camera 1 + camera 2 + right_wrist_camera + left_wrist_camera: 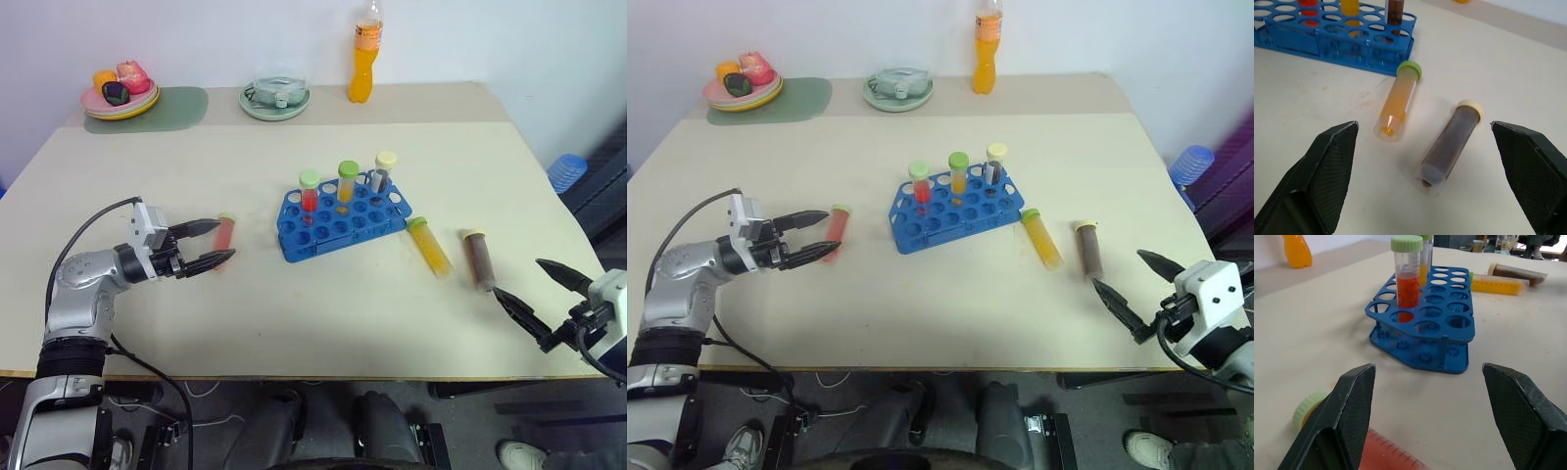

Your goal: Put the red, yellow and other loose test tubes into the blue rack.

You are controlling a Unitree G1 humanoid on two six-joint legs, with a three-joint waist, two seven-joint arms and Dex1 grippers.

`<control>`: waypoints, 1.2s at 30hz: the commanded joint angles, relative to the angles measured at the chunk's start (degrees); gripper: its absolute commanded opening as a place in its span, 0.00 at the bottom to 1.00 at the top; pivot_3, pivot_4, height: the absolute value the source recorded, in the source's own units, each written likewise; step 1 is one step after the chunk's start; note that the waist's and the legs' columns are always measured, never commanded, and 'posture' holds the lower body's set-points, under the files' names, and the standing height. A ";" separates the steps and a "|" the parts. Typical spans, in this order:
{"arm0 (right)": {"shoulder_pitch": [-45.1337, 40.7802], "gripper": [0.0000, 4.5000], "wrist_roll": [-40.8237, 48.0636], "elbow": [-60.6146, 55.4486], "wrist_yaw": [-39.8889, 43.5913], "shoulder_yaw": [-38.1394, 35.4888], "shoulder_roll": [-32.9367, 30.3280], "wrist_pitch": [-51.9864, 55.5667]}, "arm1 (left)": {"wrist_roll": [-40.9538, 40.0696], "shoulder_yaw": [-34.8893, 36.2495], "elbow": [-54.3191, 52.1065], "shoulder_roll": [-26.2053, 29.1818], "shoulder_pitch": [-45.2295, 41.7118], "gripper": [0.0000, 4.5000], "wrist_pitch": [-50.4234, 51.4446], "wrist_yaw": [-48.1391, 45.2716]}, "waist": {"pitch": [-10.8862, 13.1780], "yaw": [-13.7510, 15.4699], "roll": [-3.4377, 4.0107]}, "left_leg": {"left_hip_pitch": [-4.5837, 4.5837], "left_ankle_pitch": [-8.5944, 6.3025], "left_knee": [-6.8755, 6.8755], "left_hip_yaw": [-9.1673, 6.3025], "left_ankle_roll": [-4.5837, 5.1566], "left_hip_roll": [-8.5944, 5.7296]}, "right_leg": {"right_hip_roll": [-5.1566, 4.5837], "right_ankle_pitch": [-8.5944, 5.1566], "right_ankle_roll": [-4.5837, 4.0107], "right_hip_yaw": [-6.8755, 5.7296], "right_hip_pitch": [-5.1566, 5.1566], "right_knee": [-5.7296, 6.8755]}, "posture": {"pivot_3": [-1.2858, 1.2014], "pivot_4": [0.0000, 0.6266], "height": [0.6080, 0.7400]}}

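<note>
Left gripper (216, 243), jaws part open, brackets the red-filled, green-capped clear tube (224, 235) lying on the beige worktop (294, 313), beside the bright blue plastic holed rack (343, 220). Right gripper (529, 294) gapes empty before the dark brown tube (479, 259) and orange-yellow tube (430, 246). Closing off-centre could roll that red tube away!

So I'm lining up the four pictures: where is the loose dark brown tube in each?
Left eye: brown tube lies right of the blue rack.
Right eye: right of the rack.
Left wrist: beyond the rack.
Right wrist: centre, between the claw fingers.
Shared landmark: yellow tube beside it.
</note>
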 commanded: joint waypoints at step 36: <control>-56.23 1.00 7.96 14.77 -18.90 20.92 -20.04 75.40 | -7.64 -3.56 -9.30 -2.89 -4.43 0.79 9.76 -12.38 | 0.11 -0.10 0.18 | -0.29 -0.11 -0.03 0.33 0.19 0.25 | 0.07 0.05 -0.04 0.07 -0.12 -0.56 | 0.52 0.24 1.00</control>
